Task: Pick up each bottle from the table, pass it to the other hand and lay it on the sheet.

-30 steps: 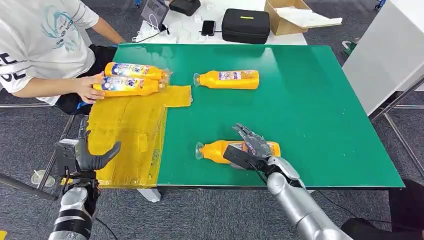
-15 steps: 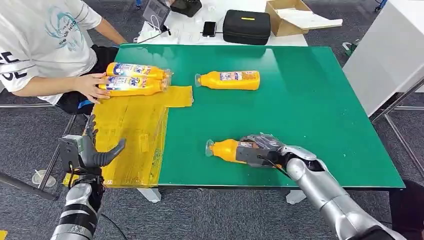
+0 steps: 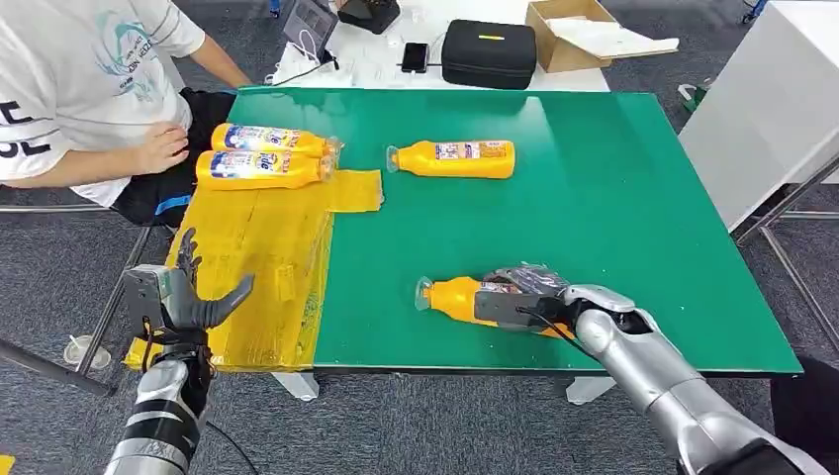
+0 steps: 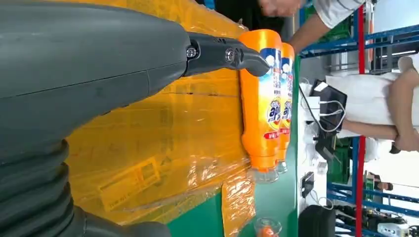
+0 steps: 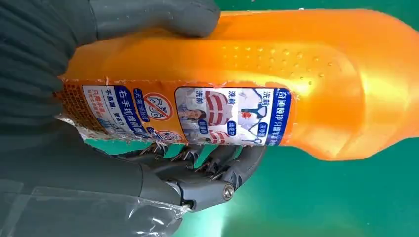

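Four orange plastic bottles lie on their sides on the green matte worktop [image 3: 613,198]. Two labelled orange bottles [image 3: 259,155] rest side by side, touching, at the far end of the crinkled glossy yellow plastic sheet [image 3: 259,267], which drapes over the worktop's left edge. A third orange bottle with a clear cap [image 3: 453,158] lies alone on the bare green surface, just right of the sheet's far corner.

Nearest the front edge, the fourth orange bottle with a blue-and-white label [image 3: 457,296] is grasped around its body by the right robot hand [image 3: 522,299]; the right wrist view shows the thick grey thumb over the smooth, dimpled plastic and dark fingers [image 5: 222,168] curled under the torn-edged label. Its cap end points toward the sheet.

The left robot hand [image 3: 188,297] hangs released, fingers spread, above the worktop's left side, over the sheet's near half and well apart from the held bottle.

A person in a white shirt [image 3: 79,79] sits at the far left, one hand [image 3: 163,148] near the paired bottles. Beyond the worktop are a black zipped case [image 3: 488,51] and a cardboard box [image 3: 584,30].
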Available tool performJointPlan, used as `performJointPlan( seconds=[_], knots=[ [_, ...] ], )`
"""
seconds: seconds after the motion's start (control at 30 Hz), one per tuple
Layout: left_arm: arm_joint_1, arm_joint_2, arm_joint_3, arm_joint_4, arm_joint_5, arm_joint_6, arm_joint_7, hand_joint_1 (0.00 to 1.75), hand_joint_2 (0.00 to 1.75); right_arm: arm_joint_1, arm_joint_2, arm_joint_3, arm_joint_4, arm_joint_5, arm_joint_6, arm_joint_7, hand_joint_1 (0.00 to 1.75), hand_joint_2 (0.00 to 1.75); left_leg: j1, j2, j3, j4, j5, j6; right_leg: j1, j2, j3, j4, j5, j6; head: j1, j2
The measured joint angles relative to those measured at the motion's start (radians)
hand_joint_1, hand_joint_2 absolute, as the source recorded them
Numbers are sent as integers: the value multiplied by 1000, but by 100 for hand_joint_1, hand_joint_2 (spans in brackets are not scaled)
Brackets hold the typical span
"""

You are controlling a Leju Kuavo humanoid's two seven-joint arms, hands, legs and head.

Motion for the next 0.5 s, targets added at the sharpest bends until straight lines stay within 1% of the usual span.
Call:
performJointPlan(
  seconds=[0.07, 0.17, 0.23, 0.4, 0.47, 0.5],
  knots=[
    [-1, -1, 0, 3, 1, 6, 0, 0, 175, 5, 1, 6, 0, -8, -50, -3, 175, 175, 0, 0, 0, 0, 0, 0, 0, 0, 0, 0, 0, 0, 0, 0],
    [-1, -3, 0, 3, 3, 8, 0, 0, 175, 50, 24, -2, -11, -6, -222, -13, 175, 175, 0, 2, 0, 0, 0, 0, 1, 0, 0, 0, 0, 0, 0, 0],
    [-1, -5, 0, 4, 3, 10, 0, 0, 175, 76, 39, -6, -18, -2, -266, -15, 175, 175, 0, 3, 0, 0, -1, 0, 1, 1, -1, 0, 1, -1, 0, 0],
    [0, -8, 0, 4, 5, 10, 0, 0, 175, 93, 55, -18, -27, 1, -290, -19, 175, 175, 1, 4, 1, 0, -1, -1, 1, 2, -1, 0, 1, -1, 0, 0],
    [1, -9, 0, 3, 9, 10, 0, 0, 175, 121, 80, -46, -47, 2, -370, -50, 175, 175, 1, 4, 0, 0, -1, -1, 2, 2, -1, 0, 1, -1, 0, 0],
    [5, -11, 0, 2, 13, 9, 0, 0, 175, 152, 101, -73, -60, 6, -432, -77, 175, 175, 2, 4, -1, 0, -1, -1, 2, 2, -1, 0, 1, -1, 1, 0]
  ],
)
